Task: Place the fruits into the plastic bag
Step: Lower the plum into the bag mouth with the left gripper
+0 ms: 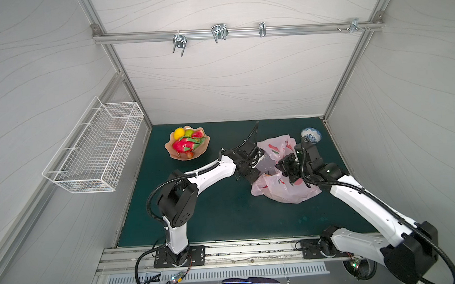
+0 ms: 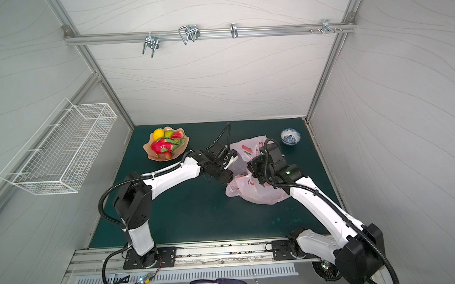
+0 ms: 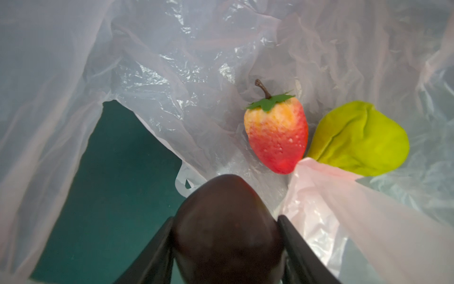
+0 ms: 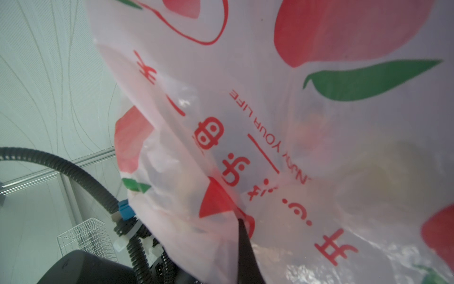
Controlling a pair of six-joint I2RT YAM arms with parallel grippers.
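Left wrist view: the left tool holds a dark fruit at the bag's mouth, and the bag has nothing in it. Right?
Not quite. The bag is not empty: a strawberry and a green fruit lie inside it, as the left wrist view shows. The left tool does hold the dark fruit at the bag's mouth.

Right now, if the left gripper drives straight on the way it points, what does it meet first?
Likely the crinkled inner film of the plastic bag: the left gripper, shut on the dark fruit, points into the mouth. The strawberry lies beside that line, the green fruit further off. Depth is unclear.
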